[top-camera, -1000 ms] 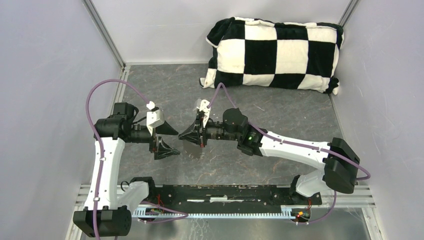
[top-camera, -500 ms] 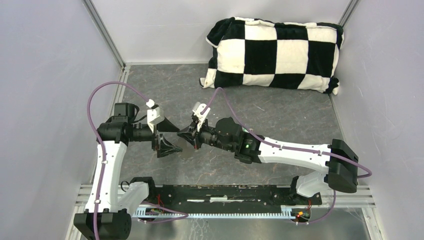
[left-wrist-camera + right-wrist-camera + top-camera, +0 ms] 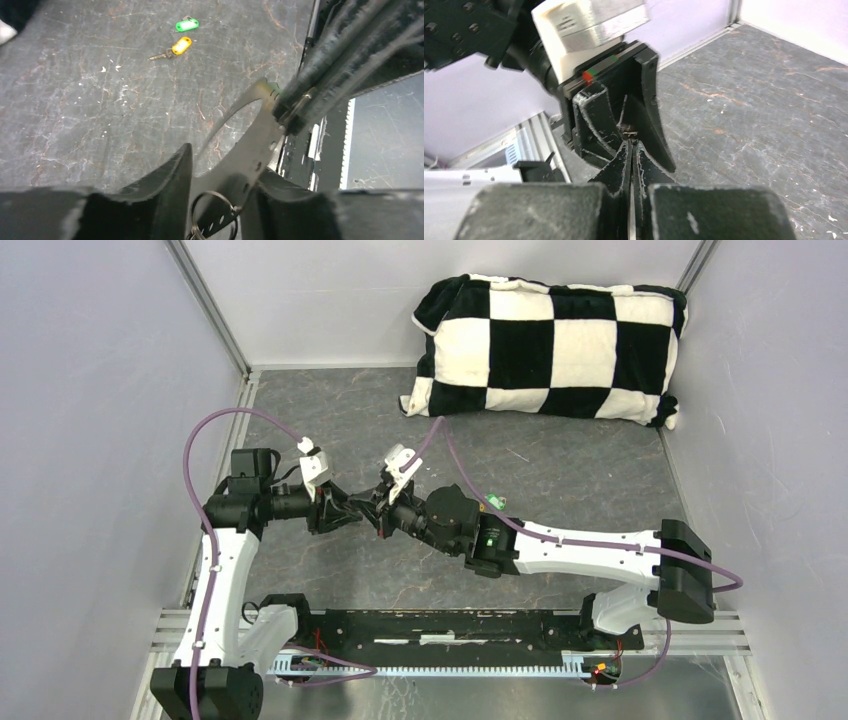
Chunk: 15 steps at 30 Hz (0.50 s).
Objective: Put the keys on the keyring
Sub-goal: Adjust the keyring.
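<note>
Both arms reach in over the dark grey counter (image 3: 590, 475) and meet just left of its middle, tip to tip. The right hand (image 3: 377, 512) has its fingers (image 3: 621, 165) pressed almost together, pinching the thin metal edge of the keyring (image 3: 262, 155) at their tips. In the left wrist view the keyring shows as a flat grey loop with a wide oval opening and a few small holes along its band. A small wire ring (image 3: 212, 192) sits at its near end. The right hand grips the far rim of the loop.

The near end lies between the two fingers (image 3: 165, 175) of the left hand (image 3: 345, 512). They stand close on either side of it, neither wide apart nor fully together. I cannot tell whether they actually press on the metal. The keyring is held up off the counter.

The two keys lie on the counter, well apart from the keyring and loose from it. The green key (image 3: 187, 24) and the yellow key (image 3: 180, 46) rest just beside each other, and the yellow one's metal blade points away from the green one. A black-and-white chequered cushion (image 3: 550, 345) lies against the back wall.
</note>
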{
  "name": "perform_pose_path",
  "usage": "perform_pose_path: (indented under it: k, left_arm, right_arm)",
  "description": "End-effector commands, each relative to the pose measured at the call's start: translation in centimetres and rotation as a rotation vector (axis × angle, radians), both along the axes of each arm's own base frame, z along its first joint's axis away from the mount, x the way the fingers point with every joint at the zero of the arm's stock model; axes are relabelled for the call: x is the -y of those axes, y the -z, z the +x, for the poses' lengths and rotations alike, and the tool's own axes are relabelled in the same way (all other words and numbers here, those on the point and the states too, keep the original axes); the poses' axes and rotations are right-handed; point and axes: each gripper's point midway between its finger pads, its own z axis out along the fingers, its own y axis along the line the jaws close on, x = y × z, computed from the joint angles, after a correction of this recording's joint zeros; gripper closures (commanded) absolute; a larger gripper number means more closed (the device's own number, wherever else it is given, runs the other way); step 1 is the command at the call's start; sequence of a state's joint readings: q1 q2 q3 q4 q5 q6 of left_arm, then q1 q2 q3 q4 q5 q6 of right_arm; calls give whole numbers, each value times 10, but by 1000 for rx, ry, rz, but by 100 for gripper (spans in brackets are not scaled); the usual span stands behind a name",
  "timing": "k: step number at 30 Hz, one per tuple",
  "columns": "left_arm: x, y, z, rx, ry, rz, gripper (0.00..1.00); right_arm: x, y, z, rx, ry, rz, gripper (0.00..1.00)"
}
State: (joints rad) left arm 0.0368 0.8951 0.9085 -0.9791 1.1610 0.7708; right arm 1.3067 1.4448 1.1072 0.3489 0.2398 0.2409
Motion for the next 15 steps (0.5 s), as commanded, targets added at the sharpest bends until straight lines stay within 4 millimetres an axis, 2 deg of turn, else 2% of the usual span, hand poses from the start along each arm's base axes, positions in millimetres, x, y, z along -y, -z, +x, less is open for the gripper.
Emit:
perform_pose_path:
  k: [1,6,9,12,15]
  left_arm:
    - [-4,-14,24,74,-76,8,64]
    - [1,-30,21,110,-47,-28,68]
    - [2,-37,18,160,-28,-30,82]
    - [-2,-41,19,261,-26,13,96]
    - [-8,-48,27,395,-51,69,98]
  right_arm:
    - [-7,-43,1,7,15,133,100]
    - [-7,-44,-4,-6,-10,138,98]
    - [-6,-47,-9,-7,-34,141,92]
    - [-3,-54,-16,1,-74,149,74]
    - [4,-60,-25,23,-116,137,63]
